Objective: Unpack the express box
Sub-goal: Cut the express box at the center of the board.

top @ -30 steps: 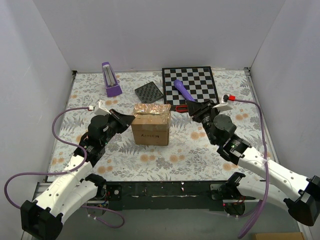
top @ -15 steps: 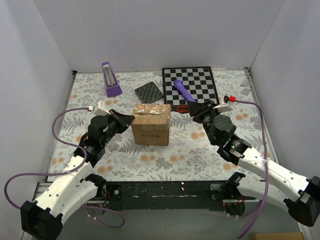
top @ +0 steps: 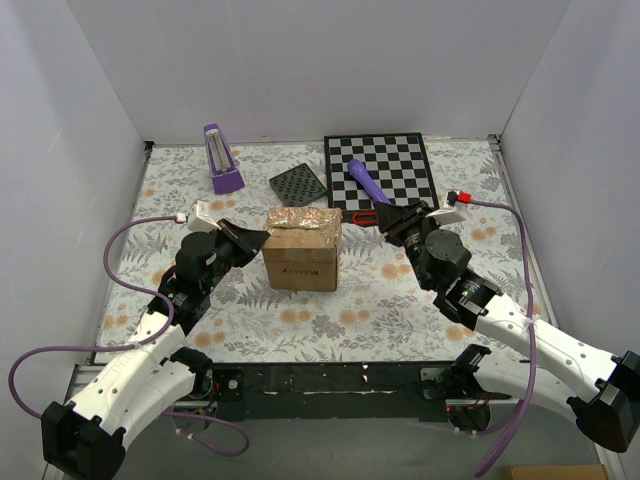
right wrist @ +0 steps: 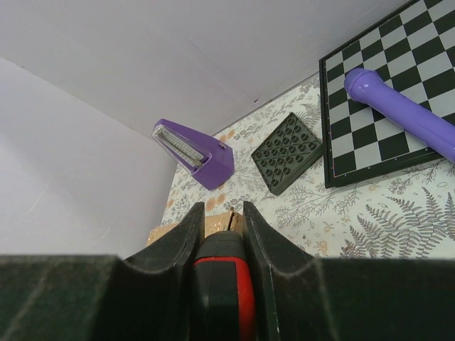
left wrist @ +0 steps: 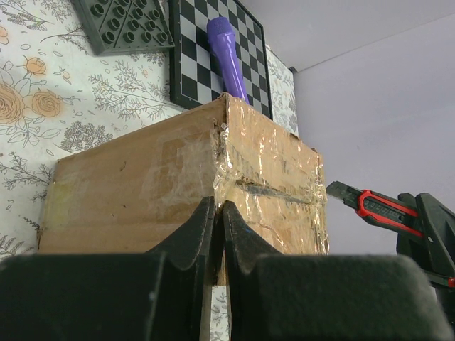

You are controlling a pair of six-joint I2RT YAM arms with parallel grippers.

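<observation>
The express box (top: 303,250), a brown carton with glossy tape on top, stands mid-table. It fills the left wrist view (left wrist: 142,181), where a dark slit runs across its taped top. My left gripper (top: 260,238) is shut on the box's upper left edge. To the right of the box my right gripper (top: 392,217) is shut on a red and black utility knife (right wrist: 222,284). The knife (top: 364,215) points at the box's top right corner. The left wrist view shows the knife (left wrist: 373,204) just beyond the box, apart from it.
A black-and-white chessboard (top: 400,165) lies at the back with a purple cylinder (top: 364,180) on it. A dark studded plate (top: 298,185) sits behind the box. A purple wedge-shaped object (top: 222,160) stands at the back left. White walls close the table on three sides.
</observation>
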